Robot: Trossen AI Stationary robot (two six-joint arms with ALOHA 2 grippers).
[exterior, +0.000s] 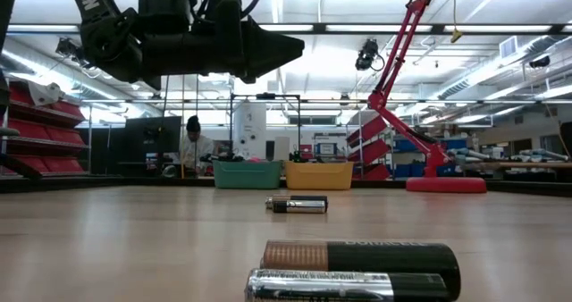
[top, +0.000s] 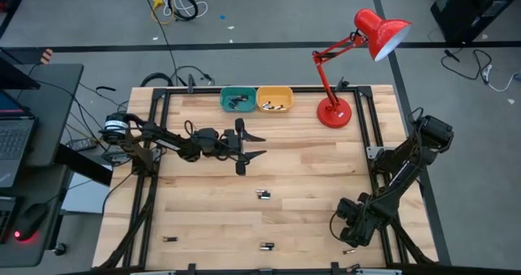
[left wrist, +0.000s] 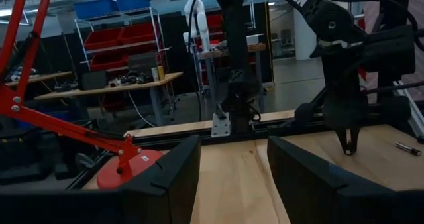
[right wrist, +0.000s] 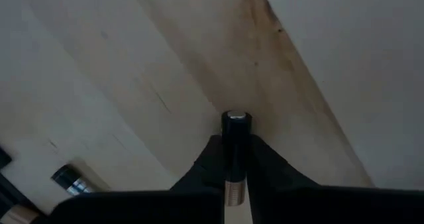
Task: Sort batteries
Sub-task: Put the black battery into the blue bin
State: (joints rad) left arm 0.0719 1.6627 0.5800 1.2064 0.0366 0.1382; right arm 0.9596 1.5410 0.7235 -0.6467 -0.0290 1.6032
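Fingers of the right gripper [right wrist: 235, 159] were clenched on one battery [right wrist: 235, 144], low over the near right corner of the wooden table [top: 309, 169]. The left gripper [top: 254, 146] hung above the table's far half with its jaws released and empty. Loose batteries [top: 263, 194] lay on the bare planks at several more spots. A teal bin [top: 238, 99] and a yellow bin [top: 274, 99] stood touching at the far edge, with a red lamp [top: 342, 80] to their right. Behind was a workshop with shelves and a person.
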